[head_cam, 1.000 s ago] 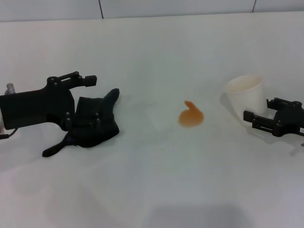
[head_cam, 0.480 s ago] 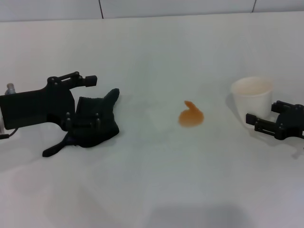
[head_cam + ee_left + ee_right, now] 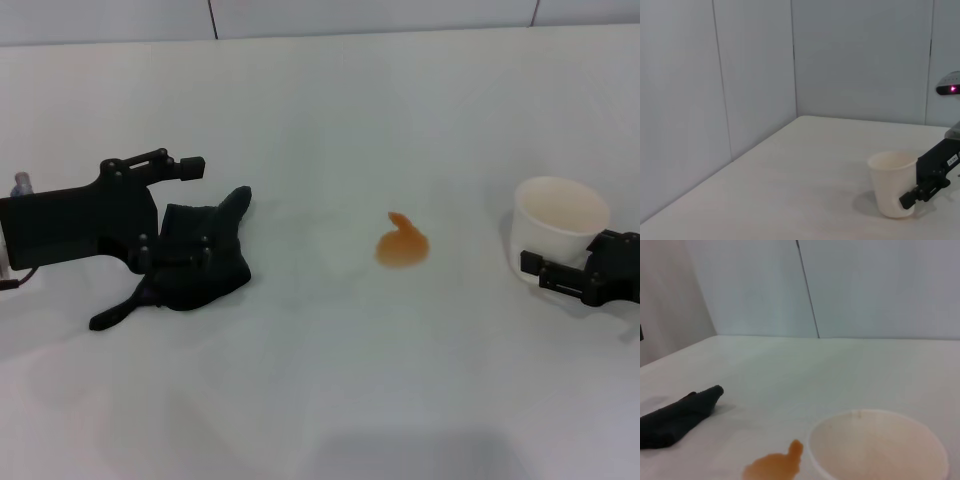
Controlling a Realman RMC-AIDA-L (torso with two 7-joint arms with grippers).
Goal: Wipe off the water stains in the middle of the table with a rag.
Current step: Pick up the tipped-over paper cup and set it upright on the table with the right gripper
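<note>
White surface (image 3: pixel 330 380) fills head view, pale wall panels along top edge. Water stains (image 3: pixel 402 245): small orange blot just right of frame centre, narrow tip toward upper left. Rag (image 3: pixel 195 262) at left, crumpled; long axis runs lower left to upper right, pointed corner up-right toward blot. Left gripper (image 3: pixel 175 215) at left edge, jaws spread wide, held above rag, not clamped. Right gripper (image 3: pixel 560 278) at right edge against white cup (image 3: pixel 555 228); grip state cannot tell.
</note>
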